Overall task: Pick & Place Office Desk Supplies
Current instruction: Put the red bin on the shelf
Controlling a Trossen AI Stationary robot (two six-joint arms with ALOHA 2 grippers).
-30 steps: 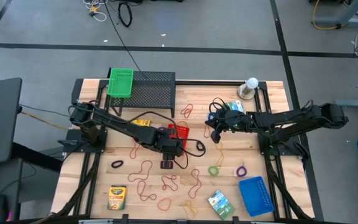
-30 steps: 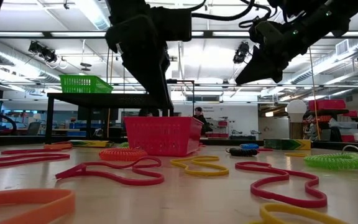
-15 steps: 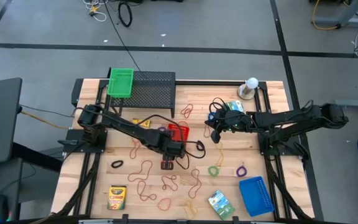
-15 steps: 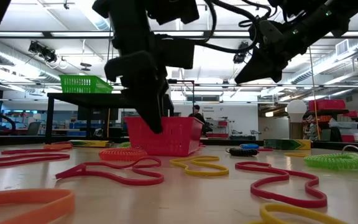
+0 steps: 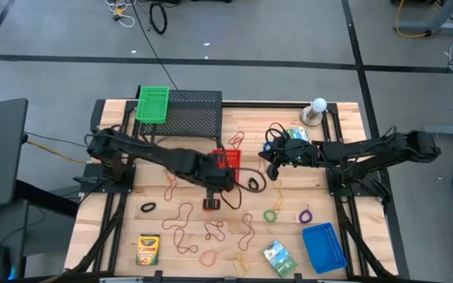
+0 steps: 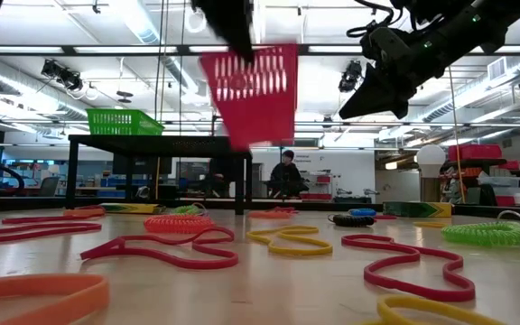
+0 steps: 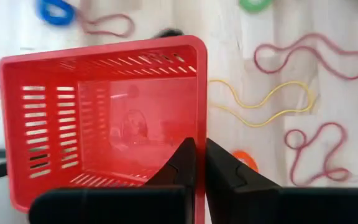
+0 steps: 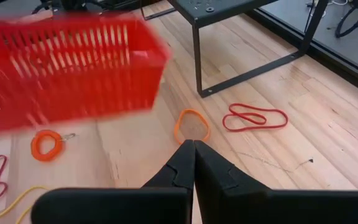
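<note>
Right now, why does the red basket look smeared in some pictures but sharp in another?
In the low view and the right wrist view the red basket is streaked with motion blur. In the left wrist view it is crisp, pinched by its rim in the left gripper, while the rubber bands beneath look soft.

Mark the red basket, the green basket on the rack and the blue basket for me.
red basket (image 7: 104, 118), left wrist view, on its slotted floor.
green basket (image 5: 152, 104), high view, middle of its inside.
blue basket (image 5: 322, 246), high view, middle of its floor.
</note>
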